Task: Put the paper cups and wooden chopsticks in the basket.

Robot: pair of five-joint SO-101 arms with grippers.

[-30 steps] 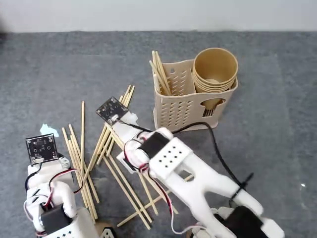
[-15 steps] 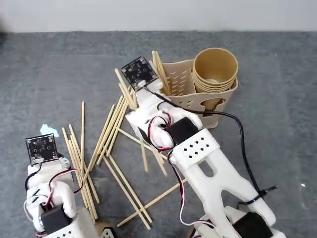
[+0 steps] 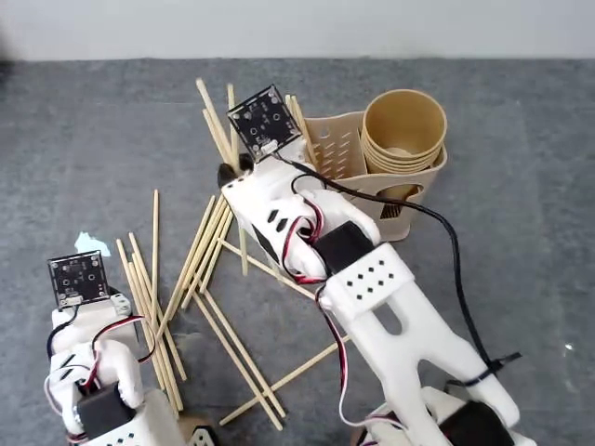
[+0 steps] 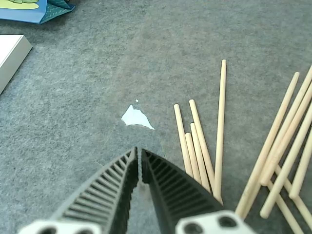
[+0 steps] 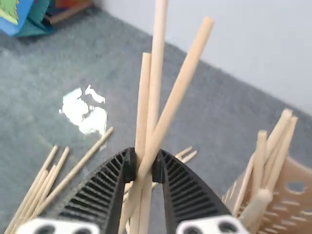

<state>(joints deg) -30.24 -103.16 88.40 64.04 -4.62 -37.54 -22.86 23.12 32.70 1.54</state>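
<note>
Grey felt-covered table (image 3: 521,279), both arms on the near side.

White right arm (image 3: 372,279) is stretched across the middle, wrist just left of the beige perforated plastic basket (image 3: 344,200). The basket stands upright at the far right.
- Right compartment: stack of tan paper cups (image 3: 404,125), nested, mouths up.
- Left compartment: a few wooden chopsticks (image 3: 307,139), on end, leaning a bit left.

Loose wooden chopsticks lie flat on the table.
- One bunch (image 3: 149,297) is near the left arm, long axes roughly near-to-far.
- A second fan (image 3: 204,246) is by the right wrist, angled toward the far right.
- A couple of singles (image 3: 279,381) lie crossways near the front.

Right gripper (image 5: 144,163) is clenched on about three held chopsticks (image 5: 157,73).
- They are crossed at the pinch and splay past the fingertips.
- In the high view their free ends (image 3: 212,111) point far-left, just beside the basket's left wall and not inside it.

Left gripper (image 4: 139,156) is closed with nothing in it, low over bare table at the near left. Chopstick ends are just beside it.

Small white scrap (image 4: 136,117) lies just ahead of its tips.
</note>
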